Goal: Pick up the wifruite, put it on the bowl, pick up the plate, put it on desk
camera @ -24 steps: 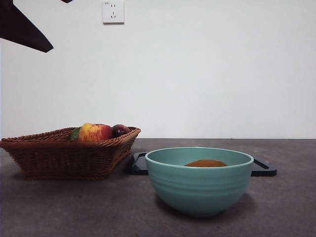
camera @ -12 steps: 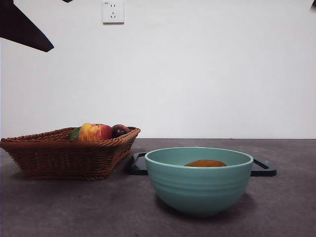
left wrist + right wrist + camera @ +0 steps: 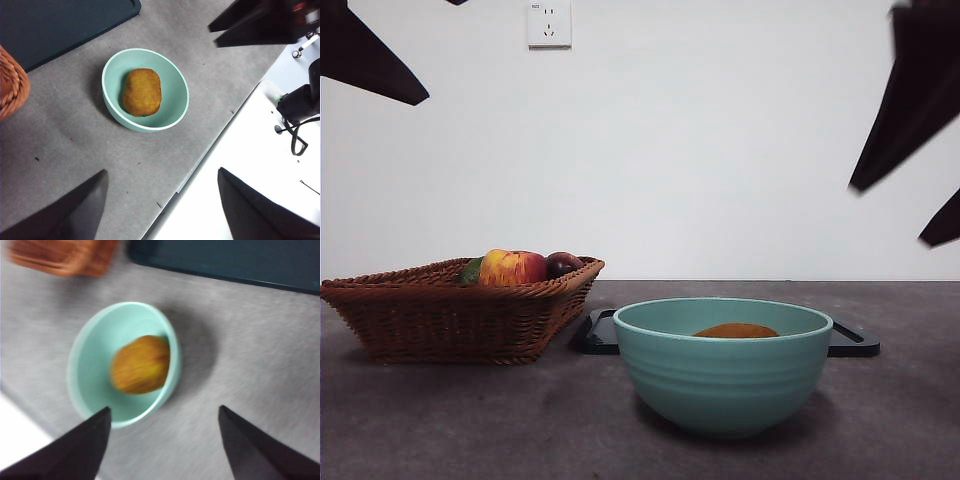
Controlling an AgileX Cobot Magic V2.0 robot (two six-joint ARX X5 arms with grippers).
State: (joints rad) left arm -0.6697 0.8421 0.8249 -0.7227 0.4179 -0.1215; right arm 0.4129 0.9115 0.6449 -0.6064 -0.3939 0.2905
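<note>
With the wifruite point(image 3: 142, 92) in the bowl point(image 3: 111, 74), bring your right gripper point(image 3: 164, 450), jaws wide and empty, to the dark plate point(image 3: 850, 342).

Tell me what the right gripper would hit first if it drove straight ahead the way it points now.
Probably bare desk just beside the bowl. The right gripper is open and empty, and its view is blurred, so depth is uncertain; one jaw might clip the bowl's rim.

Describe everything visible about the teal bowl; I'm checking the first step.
The bowl is round, glossy teal-green with a paler rim and faint ridges around its outside. It stands upright on the desk, in front of the dark tray, apart from the wicker basket. The orange-brown wifruite lies inside it. No gripper touches it.
</note>
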